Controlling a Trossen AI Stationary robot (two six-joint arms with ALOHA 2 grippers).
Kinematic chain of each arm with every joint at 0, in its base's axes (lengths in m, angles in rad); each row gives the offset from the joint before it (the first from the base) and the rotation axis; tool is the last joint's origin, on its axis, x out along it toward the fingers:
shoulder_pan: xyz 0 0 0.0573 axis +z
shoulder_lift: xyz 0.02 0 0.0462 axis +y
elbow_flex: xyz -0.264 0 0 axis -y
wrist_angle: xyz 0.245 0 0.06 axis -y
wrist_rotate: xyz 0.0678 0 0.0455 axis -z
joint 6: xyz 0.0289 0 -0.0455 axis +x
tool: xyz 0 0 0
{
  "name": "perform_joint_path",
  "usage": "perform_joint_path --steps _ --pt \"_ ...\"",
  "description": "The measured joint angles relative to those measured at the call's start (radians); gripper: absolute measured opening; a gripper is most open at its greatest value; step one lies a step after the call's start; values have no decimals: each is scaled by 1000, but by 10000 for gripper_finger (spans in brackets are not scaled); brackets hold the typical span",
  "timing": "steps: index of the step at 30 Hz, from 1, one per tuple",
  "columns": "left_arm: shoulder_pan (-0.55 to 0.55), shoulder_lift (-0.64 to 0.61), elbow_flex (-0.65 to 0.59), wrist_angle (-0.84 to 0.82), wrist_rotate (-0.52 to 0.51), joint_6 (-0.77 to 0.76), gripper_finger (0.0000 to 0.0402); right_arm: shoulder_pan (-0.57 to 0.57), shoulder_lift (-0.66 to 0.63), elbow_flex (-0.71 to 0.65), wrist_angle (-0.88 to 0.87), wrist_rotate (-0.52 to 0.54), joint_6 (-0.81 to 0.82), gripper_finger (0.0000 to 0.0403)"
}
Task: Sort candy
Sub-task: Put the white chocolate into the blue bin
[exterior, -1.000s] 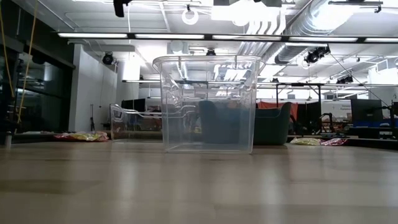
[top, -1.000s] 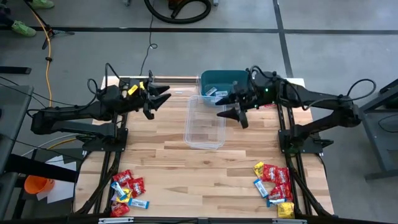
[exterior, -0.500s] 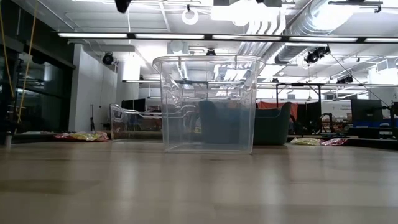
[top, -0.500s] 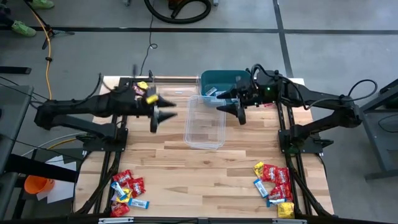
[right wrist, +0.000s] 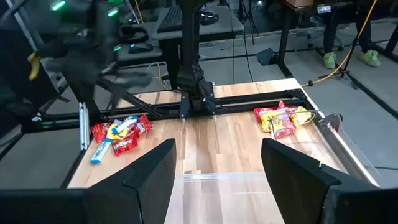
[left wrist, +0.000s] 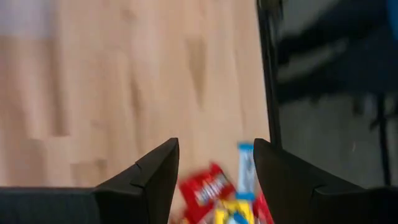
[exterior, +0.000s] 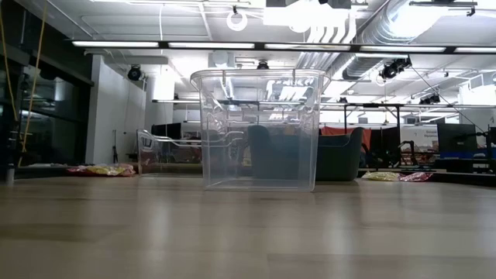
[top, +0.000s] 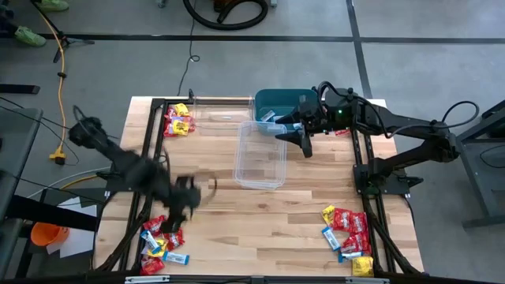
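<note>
The left arm reaches down along the table's left side, bent at the elbow, and its left gripper (top: pixel 183 207) is moving down toward the near-left pile of candy (top: pixel 162 241). Its fingers (left wrist: pixel 149 177) stand apart with nothing between them; red, yellow and light blue packets (left wrist: pixel 214 193) show in the gap, lying on the wood below.

The right arm stretches in from the right edge toward the far middle of the table. Its right gripper (top: pixel 298 136) hovers over the far end of the clear tub (top: pixel 260 154), just beside the teal bin (top: pixel 276 102). Its fingers (right wrist: pixel 146 180) are also spread wide and hold nothing.

Candy lies in several places: the near-left pile, a second pile at the near-right corner (top: pixel 347 237), and a small heap of red and yellow packets at the far-left corner (top: pixel 177 122). A few packets sit inside the teal bin. In the low view the clear tub (exterior: pixel 260 128) stands upright on the wooden table (exterior: pixel 248 232).
</note>
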Motion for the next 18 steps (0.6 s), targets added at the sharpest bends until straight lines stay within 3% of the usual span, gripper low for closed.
perform_joint_path --steps 8,18 --pt "-264 252 -1 128 29 -161 195 0 0 0 -56 -7 -12 231" --pt "-372 466 -1 188 -43 -179 195 11 0 0 -69 -16 185 231"
